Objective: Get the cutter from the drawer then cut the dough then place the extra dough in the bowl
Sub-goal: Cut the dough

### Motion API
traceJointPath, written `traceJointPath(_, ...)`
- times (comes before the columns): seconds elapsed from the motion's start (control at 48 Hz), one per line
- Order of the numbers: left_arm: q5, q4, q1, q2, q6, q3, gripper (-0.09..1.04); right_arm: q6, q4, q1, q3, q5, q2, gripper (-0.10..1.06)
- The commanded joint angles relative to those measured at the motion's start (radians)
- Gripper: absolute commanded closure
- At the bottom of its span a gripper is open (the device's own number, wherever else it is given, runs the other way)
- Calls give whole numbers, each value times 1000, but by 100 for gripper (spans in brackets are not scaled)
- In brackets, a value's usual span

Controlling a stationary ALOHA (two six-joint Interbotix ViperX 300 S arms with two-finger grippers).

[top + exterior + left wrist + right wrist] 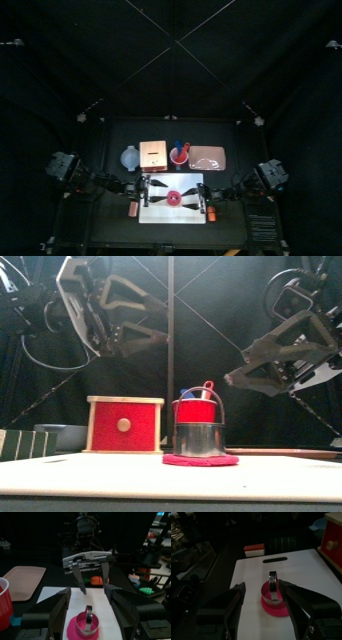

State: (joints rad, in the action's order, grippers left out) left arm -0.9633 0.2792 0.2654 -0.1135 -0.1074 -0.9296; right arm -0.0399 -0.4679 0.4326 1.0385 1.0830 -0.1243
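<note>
The cutter [272, 592] stands upright on the dough [201, 459], about mid of the board [182, 213], wire handle up. One arm is at each side of it. The left gripper [89, 592] is wide open and holds nothing. The right gripper [263, 587] is the same: jaws spread, the cutter below and beyond their tips, not touching it (as far as the wrist views let us see). We judge the fetching step done and the cutting in hand. The dough looks to us like one flat disc, and we cannot tell if the rim is through it.

What can go wrong from here, in our opinion:
- The cutter is tall vs. the soft disc. If a jaw meets it off-centre, it may tip or slide and drag the dough w/ it.
- Pressing on the wire handle only could fold it aside instead of driving the rim down.
- At the lift, the dough may stick inside the cutter, so ring and middle do not separate.
- The outer ring looks thin, so a pinch at one place may tear it.
- The bowl [128, 157] is at the back left beside the box [124, 424], w/ the cup [197, 409] and tray [210, 157] near. A carry from the right side could knock the cup.
</note>
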Motion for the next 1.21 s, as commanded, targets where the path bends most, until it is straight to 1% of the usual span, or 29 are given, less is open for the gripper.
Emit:
traceJointPath(0.021,-6,-2,5,-35,-18,26,4,-37,-103,5,-48,-43,8,8)
traceJointPath(0.083,-5,-2,8,-57,-31,34,4,-43,-144,5,-63,-75,6,8)
traceJointPath(0.167,-6,-2,15,-74,-43,43,4,-41,-163,3,-64,-98,8,8)
traceJointPath(0.333,28,11,20,-89,-44,54,4,-43,-163,5,-63,-126,14,8)
traceJointPath(0.542,181,20,23,-117,-41,117,4,-41,-164,2,-72,-150,11,8)
traceJointPath(0.646,221,28,23,-144,-46,152,4,-40,-164,-11,-78,-181,6,8)
traceJointPath(0.896,227,31,17,-169,-46,175,5,-44,-158,-37,-112,-233,-15,8)
traceJointPath(1.0,230,41,15,-160,-44,172,5,-41,-143,-60,-121,-252,-26,8)
traceJointPath(1.062,233,57,15,-155,-48,169,5,-38,-144,-72,-129,-272,-29,8)
traceJointPath(1.208,233,64,15,-153,-49,164,6,-41,-140,-77,-140,-296,-29,9)
